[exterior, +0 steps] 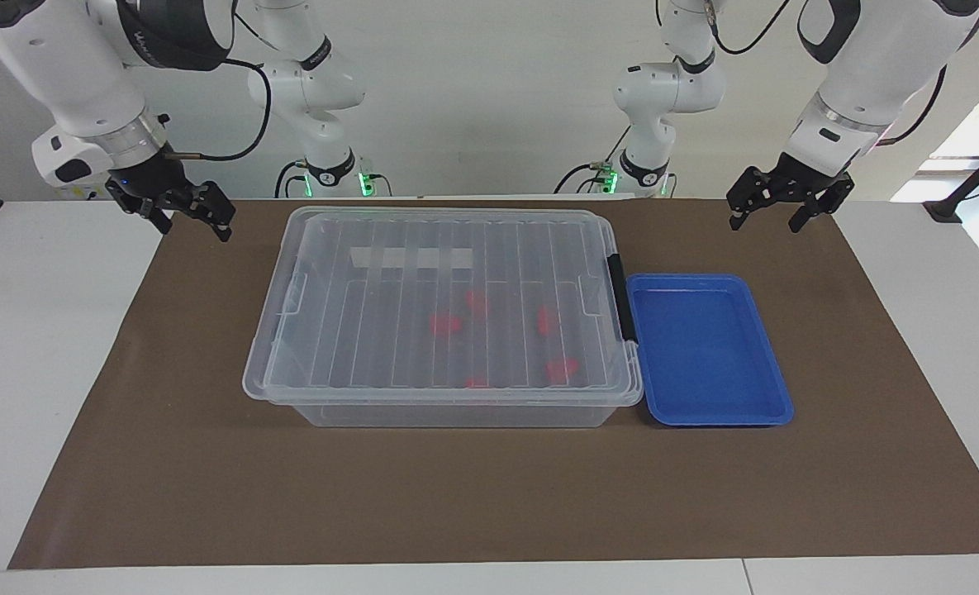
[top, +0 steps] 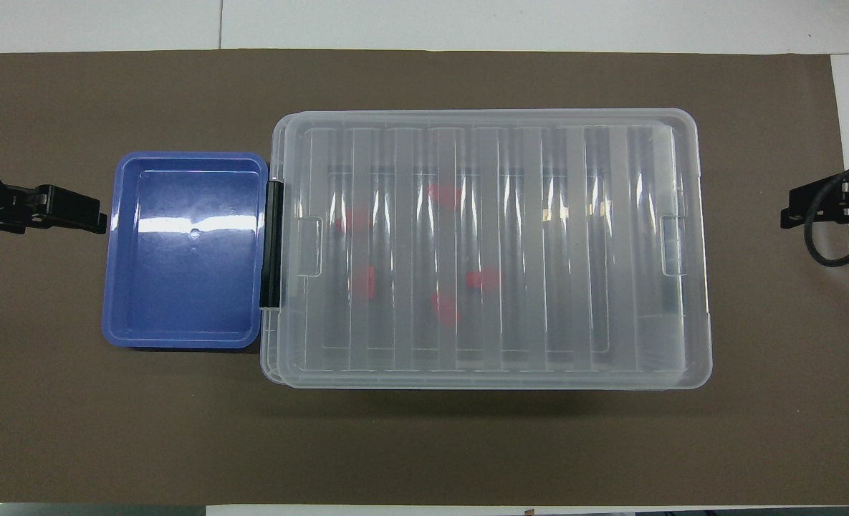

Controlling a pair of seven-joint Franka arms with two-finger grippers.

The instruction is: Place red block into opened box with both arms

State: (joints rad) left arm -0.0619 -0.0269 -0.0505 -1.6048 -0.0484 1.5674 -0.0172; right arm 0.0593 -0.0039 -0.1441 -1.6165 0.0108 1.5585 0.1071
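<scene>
Clear ribbed rect. box (exterior: 357, 388) lidded, smooth blue tray (exterior: 774, 388) touching.

A robotics lab is shown: 4 white jointed arms (exterior: 84, 74) are mounted at a white table (exterior: 43, 347) against a plain white wall. A brown mat (exterior: 489, 496) is spread over the tabletop, black cables are run along the arms, and green indicator lights are lit at their bases.

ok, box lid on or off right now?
On. The ribbed lid lies flat over the box; red blocks show through it.
</scene>
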